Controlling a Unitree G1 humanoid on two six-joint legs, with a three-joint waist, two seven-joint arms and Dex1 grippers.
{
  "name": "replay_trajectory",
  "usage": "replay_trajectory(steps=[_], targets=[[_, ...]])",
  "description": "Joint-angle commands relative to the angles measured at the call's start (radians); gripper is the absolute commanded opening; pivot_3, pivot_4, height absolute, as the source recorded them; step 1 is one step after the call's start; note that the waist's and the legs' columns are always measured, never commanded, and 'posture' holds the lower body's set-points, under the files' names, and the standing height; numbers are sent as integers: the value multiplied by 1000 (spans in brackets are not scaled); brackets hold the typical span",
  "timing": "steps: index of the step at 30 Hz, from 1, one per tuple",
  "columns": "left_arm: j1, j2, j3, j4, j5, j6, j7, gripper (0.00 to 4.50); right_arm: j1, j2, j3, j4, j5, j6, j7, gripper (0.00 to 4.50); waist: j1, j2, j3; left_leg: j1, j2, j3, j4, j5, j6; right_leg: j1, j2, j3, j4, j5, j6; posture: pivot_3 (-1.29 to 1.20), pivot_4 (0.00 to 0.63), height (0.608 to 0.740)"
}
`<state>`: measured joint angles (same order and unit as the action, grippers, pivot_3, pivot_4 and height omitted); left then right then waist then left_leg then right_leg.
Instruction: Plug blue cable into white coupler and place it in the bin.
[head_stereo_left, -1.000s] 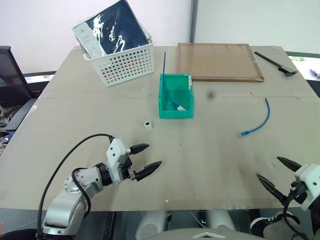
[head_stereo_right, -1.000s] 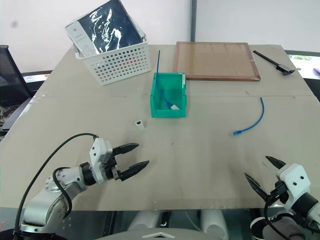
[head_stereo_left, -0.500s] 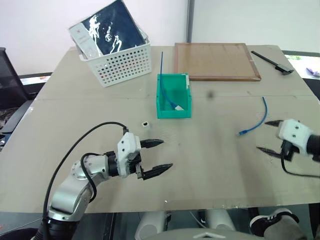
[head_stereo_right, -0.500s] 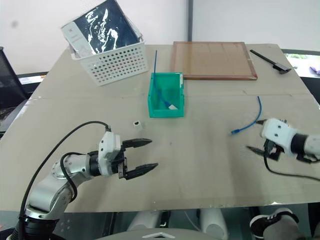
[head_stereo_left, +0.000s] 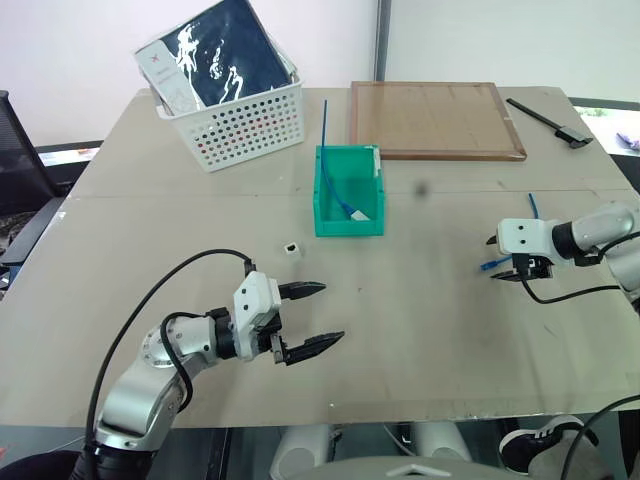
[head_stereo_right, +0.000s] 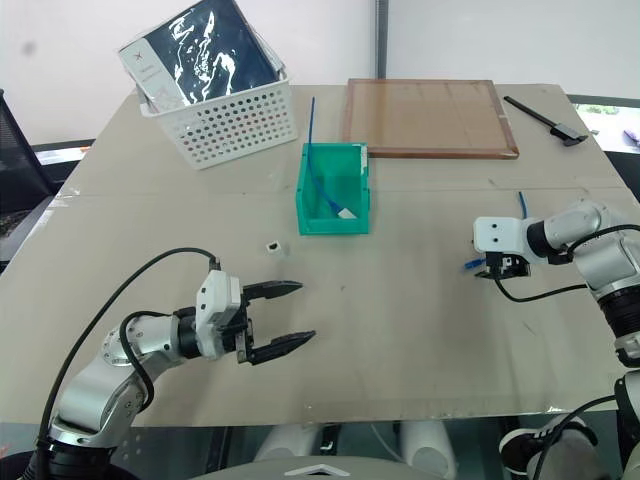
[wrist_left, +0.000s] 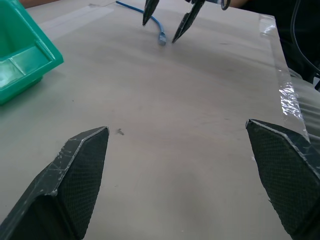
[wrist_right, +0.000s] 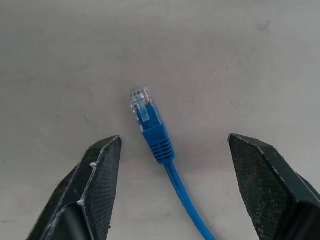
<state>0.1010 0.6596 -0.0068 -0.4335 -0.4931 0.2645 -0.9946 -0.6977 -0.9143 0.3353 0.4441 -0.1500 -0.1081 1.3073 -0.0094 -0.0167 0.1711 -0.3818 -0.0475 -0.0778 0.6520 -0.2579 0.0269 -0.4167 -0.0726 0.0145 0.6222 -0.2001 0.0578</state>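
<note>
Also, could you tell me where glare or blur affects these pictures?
Left eye view: glare streaks the dark glossy packet in the white basket. Right wrist view: the blue cable plug is sharp, the near fingers soft. Left wrist view: tape at the table's edge glints.

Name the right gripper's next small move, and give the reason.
Probably lower and close: the right gripper has its jaws open on either side of the thin blue cable's clear plug end, which lies loose on the table, not yet held.
</note>
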Motion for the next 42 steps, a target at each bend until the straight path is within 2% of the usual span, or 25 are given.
replay_trajectory(steps=[1,3,4,7,10,14,17,21,23,24,26,28,32,35,37,42], targets=[[10,-2,14,-62,-4,-15,17,4500,-46,31,20,83,-40,-48,5,1468,-4,-1,0,1,0,0,0,0,0,1,0,0,0,0,0,0,150,740],[10,-2,14,-62,-4,-14,23,4500,-61,49,15,107,-29,-35,24,400,-6,-1,0,3,0,0,0,0,0,2,0,1,1,1,-2,0,150,740],[8,-2,13,-61,-3,-15,25,4500,-66,54,13,113,-25,-27,35,61,-6,-1,0,4,1,1,0,0,0,3,1,1,1,1,-2,0,150,740],[0,-7,5,-52,3,-19,30,4500,-69,61,9,105,-24,-22,43,61,-6,-1,0,4,1,0,0,0,0,3,1,0,2,1,-2,0,150,740],[-1,-11,-2,-37,16,-30,33,4500,-40,63,-2,-19,20,75,95,61,-6,-1,0,4,1,1,1,0,0,3,1,1,2,1,-2,0,150,740],[3,-19,3,-4,56,-60,52,4500,11,106,25,-341,78,391,150,61,-6,0,0,2,1,0,0,0,0,0,1,1,2,3,1,0,150,740],[-4,-13,12,34,73,-66,50,4500,-13,271,139,-460,6,560,64,61,-11,-1,0,1,2,0,-1,0,0,-2,1,1,3,4,1,0,150,740],[-16,10,15,81,104,-88,31,4500,-57,406,222,-396,-69,559,-28,61,-2,0,0,1,2,-1,0,0,-1,-2,2,-1,3,4,1,0,150,740],[-27,22,11,97,124,-94,28,4500,-61,442,229,-366,-59,520,-47,745,-1,-1,-1,1,0,-3,0,0,-1,-1,1,-2,3,4,1,0,150,740],[-36,27,3,104,131,-87,27,4500,-55,450,223,-357,-50,514,-51,926,-1,-1,-1,1,0,-3,0,0,-1,-1,1,-2,3,4,1,0,150,740],[-57,31,-9,118,140,-76,24,4500,-43,443,209,-345,-51,488,-68,1772,-2,-1,-1,1,0,-4,0,0,-1,-1,1,-2,3,4,1,0,150,740],[-83,34,-25,136,164,-74,21,4500,-27,427,178,-358,-35,469,-79,2826,-4,-1,-1,1,0,-4,0,0,-1,-1,1,-2,3,4,1,0,150,740],[-187,24,-87,205,195,-66,-14,4500,109,352,-33,-584,137,505,-79,4388,17,-1,-1,-1,-2,-8,0,0,-2,-1,1,-6,3,4,1,0,150,740],[-269,2,-140,265,233,-75,-27,4500,302,291,-222,-803,286,558,-93,4462,25,0,0,-3,-2,-6,0,0,-2,-3,0,-4,2,4,2,0,150,740],[-326,-23,-178,305,265,-71,-18,4500,479,281,-348,-941,318,498,-159,4462,30,0,0,-4,-2,-8,-1,0,-2,-3,0,-6,1,4,2,0,150,740],[-399,-67,-227,350,291,-61,-22,4500,775,315,-491,-1108,353,460,-293,4462,13,0,0,-2,-1,-4,-1,-1,-1,-2,1,-2,2,3,2,0,150,740]])
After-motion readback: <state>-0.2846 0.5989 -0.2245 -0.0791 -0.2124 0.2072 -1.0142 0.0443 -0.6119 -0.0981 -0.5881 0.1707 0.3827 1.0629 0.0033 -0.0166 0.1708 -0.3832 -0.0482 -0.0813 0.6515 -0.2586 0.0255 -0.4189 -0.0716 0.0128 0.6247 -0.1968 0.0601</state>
